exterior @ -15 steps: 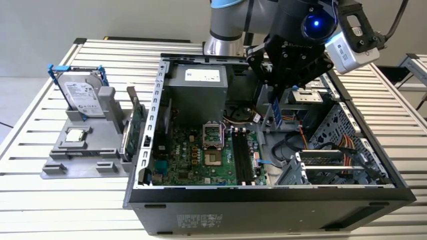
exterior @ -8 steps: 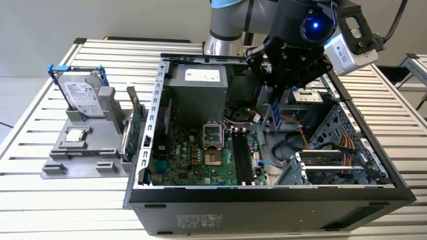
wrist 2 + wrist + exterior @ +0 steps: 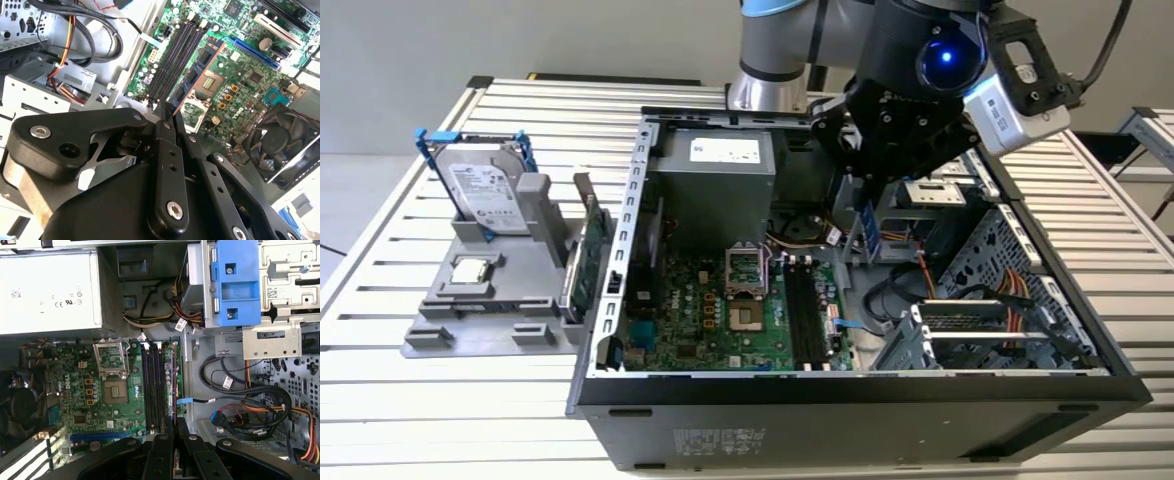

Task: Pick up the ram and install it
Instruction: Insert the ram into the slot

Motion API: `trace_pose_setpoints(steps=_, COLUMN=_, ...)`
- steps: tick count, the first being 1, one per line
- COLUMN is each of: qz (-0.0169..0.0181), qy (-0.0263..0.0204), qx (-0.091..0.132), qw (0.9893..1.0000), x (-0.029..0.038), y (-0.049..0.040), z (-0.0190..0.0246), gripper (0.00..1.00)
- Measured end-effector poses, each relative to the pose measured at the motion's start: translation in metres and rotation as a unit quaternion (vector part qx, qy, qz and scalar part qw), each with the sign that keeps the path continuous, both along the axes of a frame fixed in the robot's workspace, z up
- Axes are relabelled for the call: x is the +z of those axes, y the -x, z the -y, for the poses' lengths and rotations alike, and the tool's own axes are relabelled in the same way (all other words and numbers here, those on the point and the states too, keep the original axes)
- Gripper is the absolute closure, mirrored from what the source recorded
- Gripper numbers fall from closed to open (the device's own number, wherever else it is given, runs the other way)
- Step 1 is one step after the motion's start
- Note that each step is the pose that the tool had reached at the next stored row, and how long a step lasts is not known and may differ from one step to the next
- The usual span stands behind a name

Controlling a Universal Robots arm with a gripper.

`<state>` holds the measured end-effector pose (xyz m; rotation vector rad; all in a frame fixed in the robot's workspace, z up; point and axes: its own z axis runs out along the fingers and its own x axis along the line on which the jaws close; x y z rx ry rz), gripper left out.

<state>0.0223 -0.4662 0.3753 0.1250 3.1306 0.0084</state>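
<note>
My gripper [image 3: 865, 195] hangs inside the open computer case [image 3: 854, 385], shut on the ram [image 3: 865, 230], which points down toward the motherboard [image 3: 707, 320]. In the second wrist view the ram [image 3: 197, 70] is a thin board with black chips, reaching out from the black fingers [image 3: 167, 150] above the black memory slots [image 3: 175, 55]. The first wrist view has the ram [image 3: 174, 385] edge-on, beside the slots [image 3: 152, 385] on the side away from the processor socket [image 3: 112, 372]. It hangs above the board and sits in no slot.
The power supply [image 3: 714, 160] and a blue drive caddy [image 3: 235, 285] stand behind the slots. Loose cables [image 3: 250, 400] lie beside them and a fan [image 3: 285, 145] by the board. At the exterior view's left, a grey fixture [image 3: 480, 320] holds a hard drive [image 3: 487, 190] and an expansion card [image 3: 594, 255].
</note>
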Motion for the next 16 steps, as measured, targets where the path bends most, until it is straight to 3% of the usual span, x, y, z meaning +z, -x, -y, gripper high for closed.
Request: trace_pose_setpoints(steps=16, qz=0.0022, qy=-0.0032, qx=0.0, qw=1.0, x=-0.0146, y=0.0006, z=-0.0001, gripper=1.0)
